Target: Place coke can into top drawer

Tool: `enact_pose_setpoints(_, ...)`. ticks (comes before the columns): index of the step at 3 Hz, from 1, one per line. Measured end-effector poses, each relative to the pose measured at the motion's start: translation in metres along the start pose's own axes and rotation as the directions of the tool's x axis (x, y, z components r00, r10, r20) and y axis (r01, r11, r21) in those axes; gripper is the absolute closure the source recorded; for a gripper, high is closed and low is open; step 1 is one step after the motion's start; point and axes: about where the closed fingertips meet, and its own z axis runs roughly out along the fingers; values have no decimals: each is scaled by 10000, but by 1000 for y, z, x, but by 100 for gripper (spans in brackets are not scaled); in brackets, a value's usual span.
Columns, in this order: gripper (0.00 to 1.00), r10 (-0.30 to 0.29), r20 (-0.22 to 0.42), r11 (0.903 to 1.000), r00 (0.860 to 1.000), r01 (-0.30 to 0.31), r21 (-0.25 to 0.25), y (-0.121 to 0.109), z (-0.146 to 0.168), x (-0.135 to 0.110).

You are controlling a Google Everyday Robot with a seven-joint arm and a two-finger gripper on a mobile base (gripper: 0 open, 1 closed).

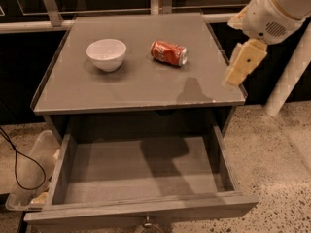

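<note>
The red coke can (168, 53) lies on its side on the grey cabinet top (136, 86), right of centre towards the back. The top drawer (141, 171) is pulled out wide open below it, its flat bottom bare, with a small metal pull (147, 222) on the front panel. My gripper (241, 64) hangs from the white arm at the cabinet's right edge, to the right of the can and apart from it, above the top's right side.
A white bowl (106, 54) stands on the cabinet top left of the can. A clear plastic bin (30, 178) and a black cable (14, 164) lie on the floor at the left. A white post (291, 72) leans at the right. Speckled floor lies right of the drawer.
</note>
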Motion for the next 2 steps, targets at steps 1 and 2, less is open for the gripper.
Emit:
enact_pose_setpoints(1,0,585,1305,9982,9897,-566,-183,-37,32,-13)
enact_pose_setpoints(2,0,585,1305,9982,9897,-566,-184,-37,32,-13)
